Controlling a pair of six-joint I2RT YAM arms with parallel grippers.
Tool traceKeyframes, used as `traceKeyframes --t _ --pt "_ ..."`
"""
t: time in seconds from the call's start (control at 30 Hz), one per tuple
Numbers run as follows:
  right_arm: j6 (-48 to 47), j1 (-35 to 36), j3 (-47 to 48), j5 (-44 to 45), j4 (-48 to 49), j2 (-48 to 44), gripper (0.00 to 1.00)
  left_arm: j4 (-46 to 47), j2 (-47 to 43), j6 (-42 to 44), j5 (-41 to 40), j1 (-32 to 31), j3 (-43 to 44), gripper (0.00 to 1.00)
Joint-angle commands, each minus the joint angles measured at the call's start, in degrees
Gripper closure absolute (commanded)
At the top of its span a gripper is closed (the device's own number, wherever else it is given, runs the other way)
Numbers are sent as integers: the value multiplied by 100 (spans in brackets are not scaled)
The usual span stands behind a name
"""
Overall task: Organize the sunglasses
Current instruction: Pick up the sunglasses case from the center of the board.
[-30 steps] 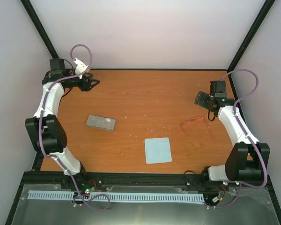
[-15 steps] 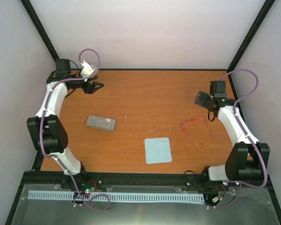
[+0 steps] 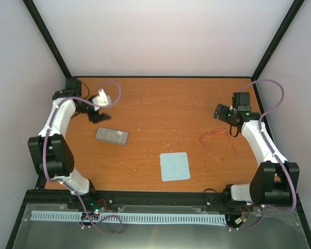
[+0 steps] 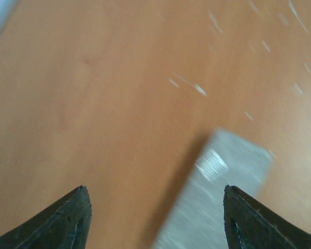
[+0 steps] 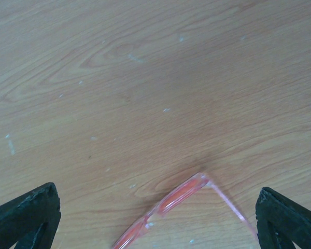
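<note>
- The sunglasses [image 3: 215, 136] are seen lying flat on the right part of the desk [image 3: 160, 104], untouched by either arm.
- In the right wrist view, one corner of the red-pink frame is shown low in the picture, with a slim arm angled away from it toward the right fingertip.
- The right end effector [image 3: 221, 111] is held above the desk just beyond the far side of the sunglasses. Its fingers are spread wide and nothing is gripped between them.
- A light blue cloth [image 3: 175, 166] is laid flat on the desk, nearer the bases and to the left of the sunglasses, well apart from them.
- A grey case [image 3: 112, 136] is found closed on the left part of the desk, well apart from the cloth.
- The left end effector [image 3: 97, 115] is held just beyond the far side of the case, its fingers parted widely and nothing held.
- In the left wrist view, which is blurred, a corner of the case is seen between the two dark fingertips, nearer the right one.
</note>
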Motion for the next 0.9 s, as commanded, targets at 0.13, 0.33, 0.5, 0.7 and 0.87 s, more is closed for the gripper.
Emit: traceKeyframes --t 0.13,0.33,0.5,0.7,0.87 --pt "173 0 -428 -1585 305 -33 0 -141 -1868 3401 -1875 -80 -2310 28" --pt "273 1 -296 -1735 129 183 0 -947 -1876 4067 -1453 -82 -2363 7" --pt "331 3 -403 -1793 256 185 0 -797 -2177 4643 -1619 -85 -2904 2" --pt "389 3 -691 -1839 523 209 0 164 -2319 5137 -1910 -88 -3502 3" --pt "436 3 -817 -1960 634 268 0 663 -1972 5129 -1686 -93 -3337 8"
